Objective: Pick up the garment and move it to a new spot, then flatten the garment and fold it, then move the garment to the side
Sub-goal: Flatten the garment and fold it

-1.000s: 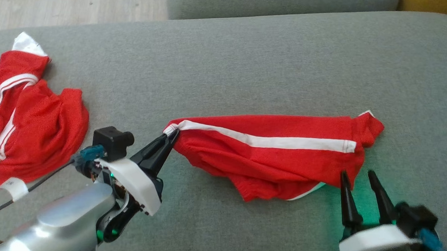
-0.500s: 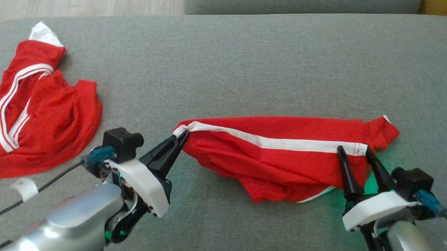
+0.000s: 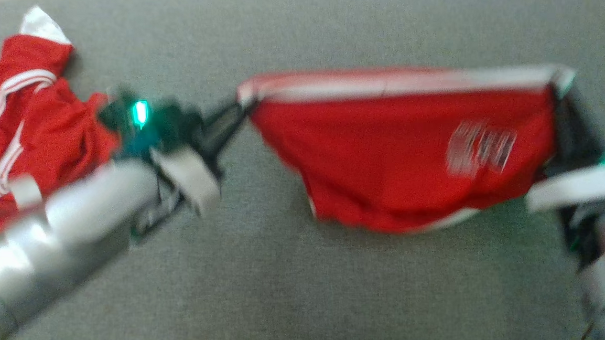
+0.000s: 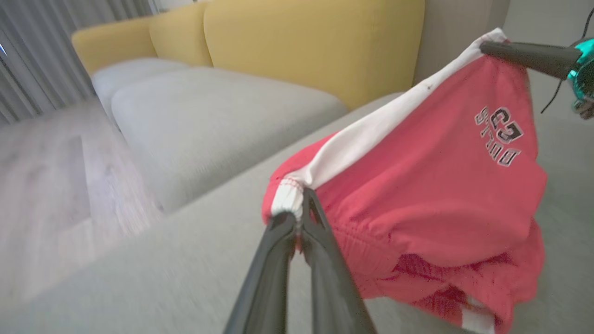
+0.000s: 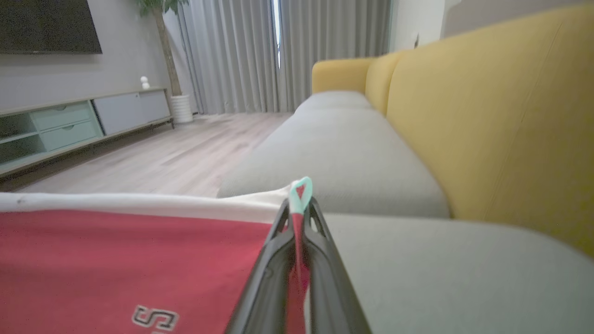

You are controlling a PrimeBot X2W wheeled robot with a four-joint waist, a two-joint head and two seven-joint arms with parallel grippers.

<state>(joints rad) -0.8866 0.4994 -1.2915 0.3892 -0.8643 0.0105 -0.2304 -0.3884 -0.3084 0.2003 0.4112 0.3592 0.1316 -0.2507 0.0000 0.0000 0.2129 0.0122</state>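
A pair of red sports shorts (image 3: 403,155) is held stretched between two robot grippers above a grey sofa cushion (image 3: 295,285). The head view is blurred. The shorts span from the middle of the cushion toward its right edge. A white stripe runs along their taut top edge, and the bulk sags in a curve beneath it. The lowest folds appear to touch the cushion.

The left gripper (image 4: 297,218) is clamped on the left end of the white stripe, a small bunch of fabric pinched between its dark fingertips. The right gripper (image 5: 299,208) is closed on the opposite corner, with a sliver of red cloth and a pale loop poking out between its fingers. Printed lettering (image 4: 501,134) sits near the right-hand end of the shorts.

A second red garment with white stripes (image 3: 27,121) lies crumpled at the cushion's left edge, well apart from the shorts.

The fabric looks thin, light and limp — it drapes and will not hold a shape on its own. It is likely a little slick, so a pinch on a single layer could slip. The stitched stripe ends and corners look like the surest holds, and keeping the top edge taut should help it lie flat.
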